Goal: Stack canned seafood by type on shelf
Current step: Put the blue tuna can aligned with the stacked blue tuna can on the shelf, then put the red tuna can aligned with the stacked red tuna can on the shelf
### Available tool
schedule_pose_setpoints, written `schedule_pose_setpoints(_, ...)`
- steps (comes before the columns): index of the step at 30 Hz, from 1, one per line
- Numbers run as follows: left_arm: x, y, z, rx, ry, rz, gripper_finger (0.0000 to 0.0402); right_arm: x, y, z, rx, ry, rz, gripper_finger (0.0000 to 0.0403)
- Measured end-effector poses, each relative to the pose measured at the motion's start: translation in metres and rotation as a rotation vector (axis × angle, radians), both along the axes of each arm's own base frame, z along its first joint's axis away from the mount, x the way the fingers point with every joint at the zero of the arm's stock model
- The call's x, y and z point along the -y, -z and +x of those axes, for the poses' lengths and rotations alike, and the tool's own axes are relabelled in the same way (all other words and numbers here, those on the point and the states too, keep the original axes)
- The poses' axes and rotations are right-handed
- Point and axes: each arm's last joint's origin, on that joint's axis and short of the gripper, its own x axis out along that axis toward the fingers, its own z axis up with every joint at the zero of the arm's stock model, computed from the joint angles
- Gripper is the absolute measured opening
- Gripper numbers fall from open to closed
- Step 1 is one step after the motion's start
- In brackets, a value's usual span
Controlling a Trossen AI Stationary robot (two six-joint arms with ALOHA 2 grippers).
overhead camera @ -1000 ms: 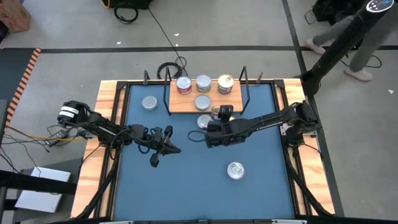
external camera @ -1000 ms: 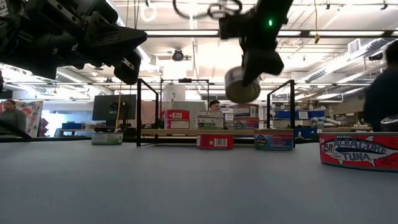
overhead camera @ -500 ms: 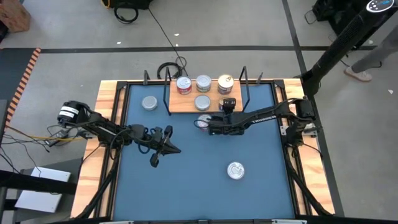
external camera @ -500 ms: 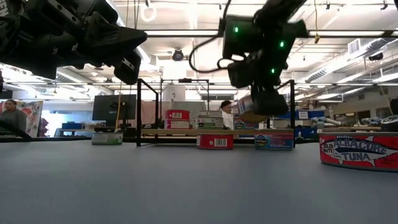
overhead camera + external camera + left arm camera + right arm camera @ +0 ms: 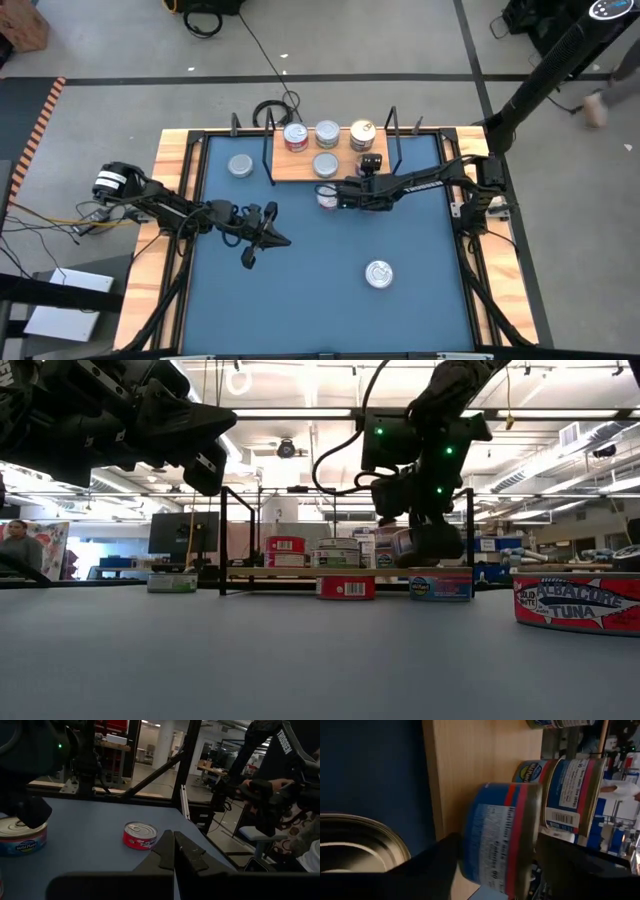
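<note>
Shelf (image 5: 300, 170) sits at the far end of the blue table (image 5: 300, 300), black wire uprights at both ends. Four tins stand on the shelf board: red-sided tin (image 5: 294, 136), silver-topped tin (image 5: 327, 132), gold-topped tin (image 5: 362, 135), and another silver tin (image 5: 325, 164) nearer the shelf's front edge. Right gripper (image 5: 362, 177) is over the shelf's front edge; its fingers (image 5: 580, 860) straddle a blue-and-red labelled tin (image 5: 502, 837), upright, spread wide around it; grip or release, cannot tell. Two tins lie on the table just in front of the shelf, one (image 5: 240, 165) left of the shelf, one (image 5: 378, 273) well in front. Left gripper (image 5: 268, 232) hovers left of and in front of the shelf, fingers closed, empty.
</note>
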Motion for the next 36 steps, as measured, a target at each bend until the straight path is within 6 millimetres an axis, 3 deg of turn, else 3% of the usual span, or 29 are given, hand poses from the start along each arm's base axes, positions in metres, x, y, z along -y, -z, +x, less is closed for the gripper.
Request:
schedule_pose_setpoints(6, 0.0, 0.0, 0.0, 0.0, 0.0, 0.0, 0.0002, 0.001, 0.0, 0.0, 0.006, 0.007, -0.001, 0.0319)
schedule_pose_setpoints(19, 0.0, 0.0, 0.0, 0.0, 0.0, 0.0, 0.0002, 0.01, -0.005, 0.002, 0.058, 0.009, 0.031, 0.03)
schedule_pose_setpoints(28, 0.0, 0.0, 0.0, -0.001, -0.004, 0.0, 0.0002, 0.012, -0.029, -0.003, 0.164, 0.006, 0.08, 0.0297)
schedule_pose_setpoints(36, 0.0, 0.0, 0.0, -0.001, -0.011, -0.001, 0.0002, -0.009, -0.067, -0.014, 0.314, -0.047, 0.097, 0.0276)
